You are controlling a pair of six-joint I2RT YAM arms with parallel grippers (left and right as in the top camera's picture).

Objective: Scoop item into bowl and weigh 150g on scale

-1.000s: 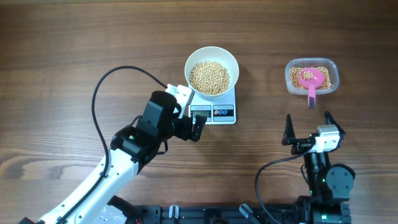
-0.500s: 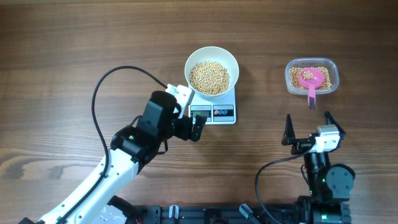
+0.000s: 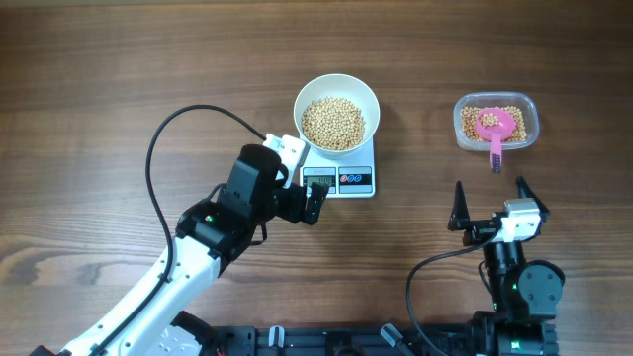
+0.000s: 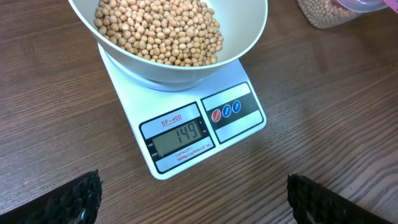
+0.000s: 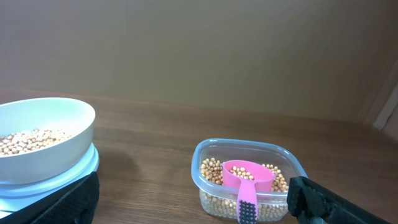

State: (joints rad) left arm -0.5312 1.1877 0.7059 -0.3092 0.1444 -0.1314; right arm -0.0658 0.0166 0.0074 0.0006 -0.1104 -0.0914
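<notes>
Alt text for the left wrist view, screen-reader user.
A white bowl of tan beans sits on a small white kitchen scale reading 149, on a wooden table. The left tool is open, its dark fingertips at the bottom corners; a clear tub pokes in top right.

The surface (image 3: 119, 69) is dark brown wood with streaky grain. The bowl (image 3: 336, 84) is plain white, and the beans (image 3: 333, 124) in it are tan-yellow. The scale (image 4: 134, 99) is white, its display (image 4: 180, 138) grey with dark digits, beside red and blue buttons (image 4: 227, 111). The tub (image 3: 463, 124) is clear and the scoop (image 3: 495, 127) is pink.
</notes>
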